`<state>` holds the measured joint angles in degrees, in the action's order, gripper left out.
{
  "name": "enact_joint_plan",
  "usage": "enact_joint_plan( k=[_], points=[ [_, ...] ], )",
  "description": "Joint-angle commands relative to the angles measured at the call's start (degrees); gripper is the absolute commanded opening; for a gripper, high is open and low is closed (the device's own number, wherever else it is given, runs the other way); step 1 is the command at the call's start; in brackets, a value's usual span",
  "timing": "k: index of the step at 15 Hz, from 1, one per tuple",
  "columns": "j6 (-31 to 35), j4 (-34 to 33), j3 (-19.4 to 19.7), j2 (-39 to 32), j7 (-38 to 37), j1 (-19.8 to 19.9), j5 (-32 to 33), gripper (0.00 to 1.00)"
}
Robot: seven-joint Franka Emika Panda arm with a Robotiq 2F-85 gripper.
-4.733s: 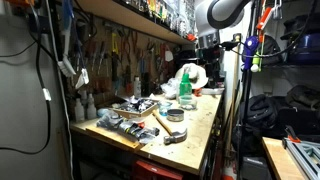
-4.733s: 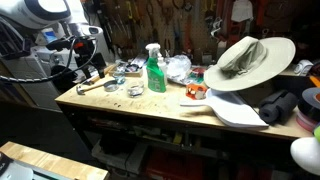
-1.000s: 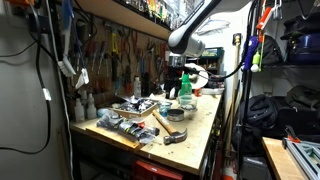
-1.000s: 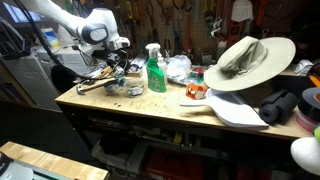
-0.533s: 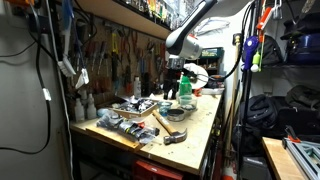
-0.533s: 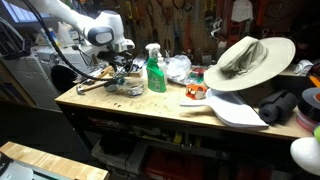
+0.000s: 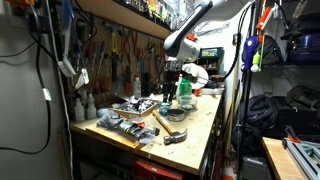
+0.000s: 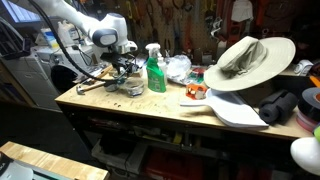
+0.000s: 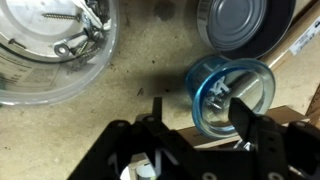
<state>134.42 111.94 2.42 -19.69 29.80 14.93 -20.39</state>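
My gripper [image 9: 200, 110] is open and empty. It hangs just above a small round blue translucent cup [image 9: 230, 92] that holds a few metal bits and stands on the wooden bench top. The cup lies between and slightly beyond my fingertips, apart from them. A clear plastic bowl [image 9: 50, 55] with screws is to its left in the wrist view, and a round metal tin [image 9: 245, 25] is above it. The gripper [image 7: 171, 82] also shows in both exterior views [image 8: 125, 72], low over the bench next to a green spray bottle [image 8: 153, 68].
A hammer [image 7: 165, 122] and a roll of tape [image 7: 175, 114] lie near the bench's front. A wide-brimmed hat [image 8: 245, 58] rests over a white dustpan [image 8: 235, 112]. A white bag [image 7: 192, 74] sits behind the spray bottle [image 7: 185, 91]. Tools hang on the back wall.
The arm has come from beside the bench to over it. In the last second the gripper has shifted slightly toward the spray bottle and lowered.
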Motion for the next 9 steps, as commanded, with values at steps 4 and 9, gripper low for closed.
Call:
enact_joint_plan(
  k=[4, 9],
  points=[
    [-3.1, -3.2, -1.7, -2.4, 1.4, 2.0, -2.8, 0.16],
    [-6.6, -5.5, -2.0, -4.2, 1.7, 2.4, -2.5, 0.40]
  ],
)
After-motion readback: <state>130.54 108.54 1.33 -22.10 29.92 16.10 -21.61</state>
